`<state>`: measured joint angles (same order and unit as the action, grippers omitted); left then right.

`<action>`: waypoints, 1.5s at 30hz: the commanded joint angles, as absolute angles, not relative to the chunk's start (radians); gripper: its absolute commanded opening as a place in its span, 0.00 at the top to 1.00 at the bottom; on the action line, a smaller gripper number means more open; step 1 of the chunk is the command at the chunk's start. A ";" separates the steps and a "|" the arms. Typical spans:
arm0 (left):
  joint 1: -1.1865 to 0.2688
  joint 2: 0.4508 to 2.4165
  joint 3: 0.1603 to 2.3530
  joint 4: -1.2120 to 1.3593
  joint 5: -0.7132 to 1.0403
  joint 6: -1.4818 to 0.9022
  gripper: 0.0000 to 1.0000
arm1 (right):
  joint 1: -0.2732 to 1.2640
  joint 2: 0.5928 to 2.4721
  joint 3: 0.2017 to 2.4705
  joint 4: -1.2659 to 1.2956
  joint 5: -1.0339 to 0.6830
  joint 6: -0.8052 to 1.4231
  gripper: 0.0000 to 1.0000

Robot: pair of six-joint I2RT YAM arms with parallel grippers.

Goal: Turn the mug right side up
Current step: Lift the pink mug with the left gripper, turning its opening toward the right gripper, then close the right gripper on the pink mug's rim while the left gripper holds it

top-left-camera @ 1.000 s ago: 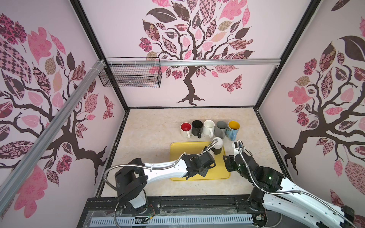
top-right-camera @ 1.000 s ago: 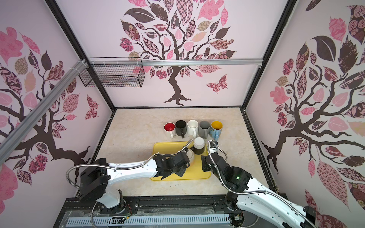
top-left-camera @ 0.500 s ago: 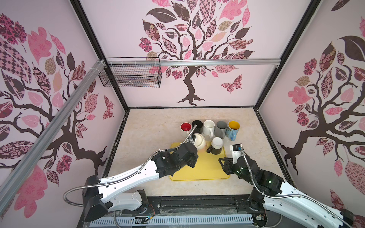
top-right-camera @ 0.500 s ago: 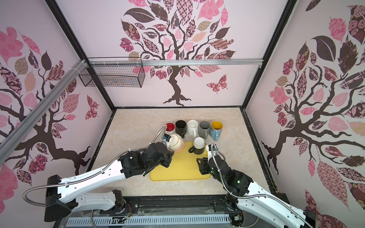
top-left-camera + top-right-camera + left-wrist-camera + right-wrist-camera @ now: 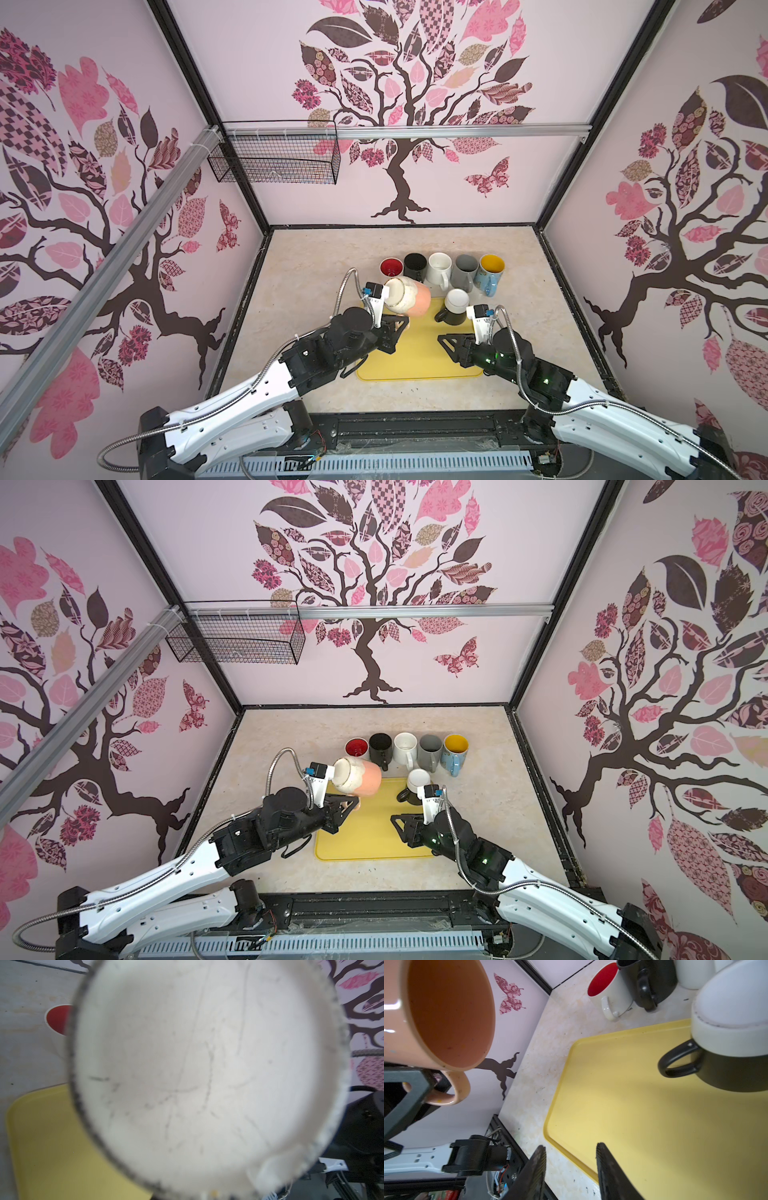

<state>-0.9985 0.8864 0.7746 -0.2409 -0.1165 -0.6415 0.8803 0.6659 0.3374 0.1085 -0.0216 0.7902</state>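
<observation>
In both top views the peach and cream mug (image 5: 405, 297) (image 5: 357, 775) hangs above the back left corner of the yellow tray (image 5: 415, 361) (image 5: 374, 841). It lies on its side with its mouth turned right. My left gripper (image 5: 395, 326) (image 5: 345, 806) is shut on its handle (image 5: 454, 1093). The mug's pale base (image 5: 207, 1074) fills the left wrist view and hides the jaws. In the right wrist view I look into the mug's peach inside (image 5: 446, 1014). My right gripper (image 5: 446, 343) (image 5: 397, 820) (image 5: 571, 1147) stands open and empty over the tray's front right part.
A black mug with a white base (image 5: 455, 307) (image 5: 733, 1043) stands upside down at the tray's back right. Behind the tray is a row of upright mugs: red-lined (image 5: 390, 266), black (image 5: 414, 264), white (image 5: 439, 266), grey (image 5: 465, 266) and yellow-lined blue (image 5: 491, 268).
My left gripper has lifted the peach mug off the tray toward the back left and tipped it onto its side. My right gripper has moved a little to the left in front of the black mug.
</observation>
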 commanded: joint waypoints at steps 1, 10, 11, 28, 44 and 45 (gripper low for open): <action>-0.997 0.813 0.742 0.057 -0.088 -0.719 1.00 | 0.875 0.640 0.337 0.330 -0.067 0.856 0.58; -0.997 0.786 0.578 0.430 -0.008 -0.920 1.00 | 0.875 0.639 0.335 0.611 -0.120 0.908 0.61; -0.997 0.790 0.566 0.460 -0.006 -0.931 1.00 | 0.875 0.642 0.337 0.629 -0.122 0.908 0.61; -0.997 0.929 0.528 0.741 0.088 -1.004 1.00 | 0.875 0.789 0.417 0.796 -0.263 0.934 0.62; -0.997 0.967 0.524 0.790 0.151 -1.031 1.00 | 0.875 0.823 0.455 0.813 -0.248 0.917 1.00; -0.997 0.957 0.524 0.764 0.140 -1.026 1.00 | 0.875 0.825 0.459 0.812 -0.256 0.914 1.00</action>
